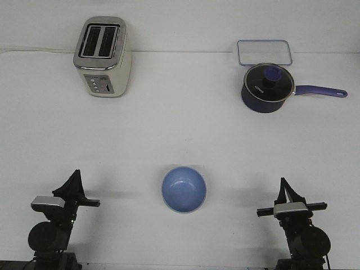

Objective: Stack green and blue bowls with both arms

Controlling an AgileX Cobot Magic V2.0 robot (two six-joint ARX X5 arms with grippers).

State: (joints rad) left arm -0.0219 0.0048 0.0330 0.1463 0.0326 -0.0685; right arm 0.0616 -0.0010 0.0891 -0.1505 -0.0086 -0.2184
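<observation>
- Blue bowl (184,189) sitting upright, matte, midway between left gripper (73,180) and right gripper (285,188).
- Neither gripper touching it; bare table (180,129) lying around.
- Both grippers' finger spread: closed.

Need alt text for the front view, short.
A blue bowl sits alone near the front centre of a white table, between the left hand and right hand, which touch nothing. At the back stand a toaster, a lidded navy saucepan and a clear tray.

Periwinkle blue bowl (184,189); cream-silver toaster (102,56); navy saucepan (266,87); white table (180,135).
</observation>
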